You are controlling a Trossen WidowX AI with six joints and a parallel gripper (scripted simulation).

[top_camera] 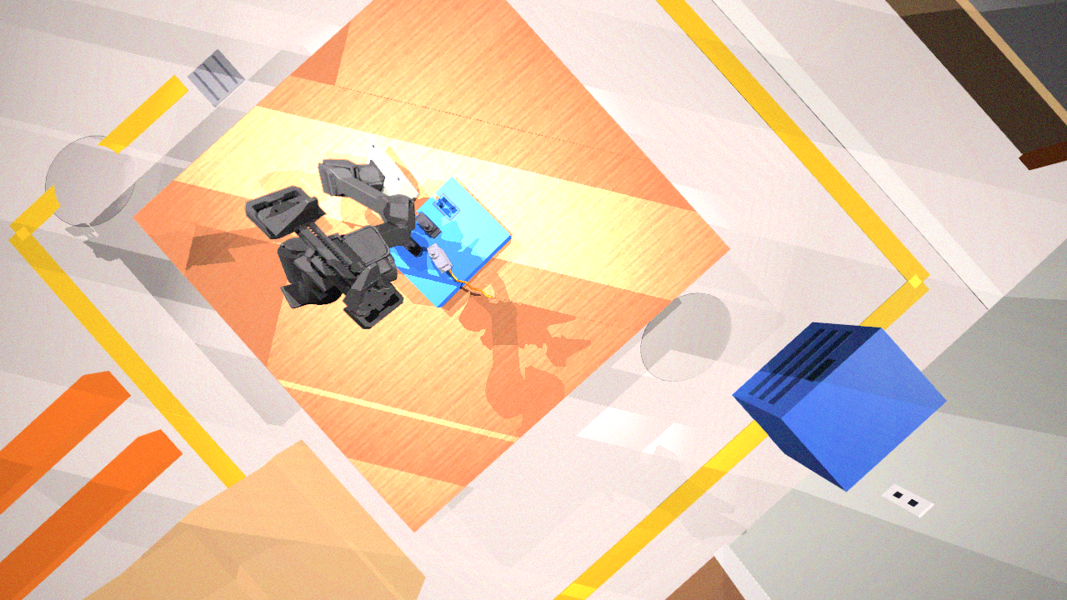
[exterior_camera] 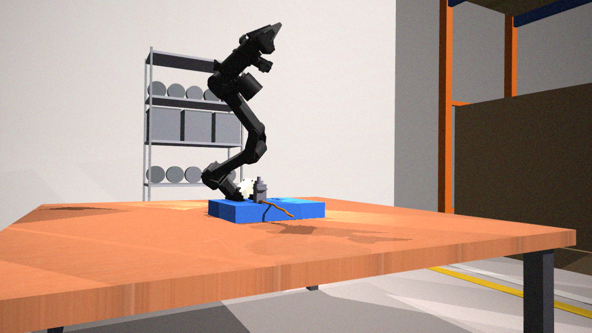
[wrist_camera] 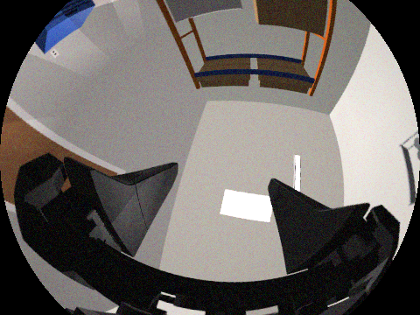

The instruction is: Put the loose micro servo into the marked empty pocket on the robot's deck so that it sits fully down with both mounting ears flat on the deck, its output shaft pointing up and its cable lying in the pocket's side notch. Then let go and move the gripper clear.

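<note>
– See the claw (top_camera: 328, 257) (exterior_camera: 274, 45) (wrist_camera: 226, 177)?
– Yes: one, two fingers spread wide, released, touching nothing, high over the table (top_camera: 477, 410) (exterior_camera: 268, 265), toward its left corner in the top view.
– And rightward?
– Count one blue deck (top_camera: 481, 242) (exterior_camera: 264, 213), inward from all edges; one servo (top_camera: 440, 256) (exterior_camera: 260, 193) upright on it, shaft up; one cable (top_camera: 468, 285) (exterior_camera: 280, 208) off the side. Cannot tell how deeply seated.

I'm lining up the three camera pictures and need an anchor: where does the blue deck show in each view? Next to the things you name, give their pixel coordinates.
Top: the blue deck (top_camera: 477, 250) (exterior_camera: 264, 212) is just left of centre, slightly above mid-height.
Exterior: left of centre, below mid-height, on the table (top_camera: 597, 246) (exterior_camera: 165, 248).
Wrist: not in it.
Shared landmark: the orange cable (top_camera: 463, 283) (exterior_camera: 278, 206) at the deck marks the same spot in top and exterior; the wrist view lacks it.
</note>
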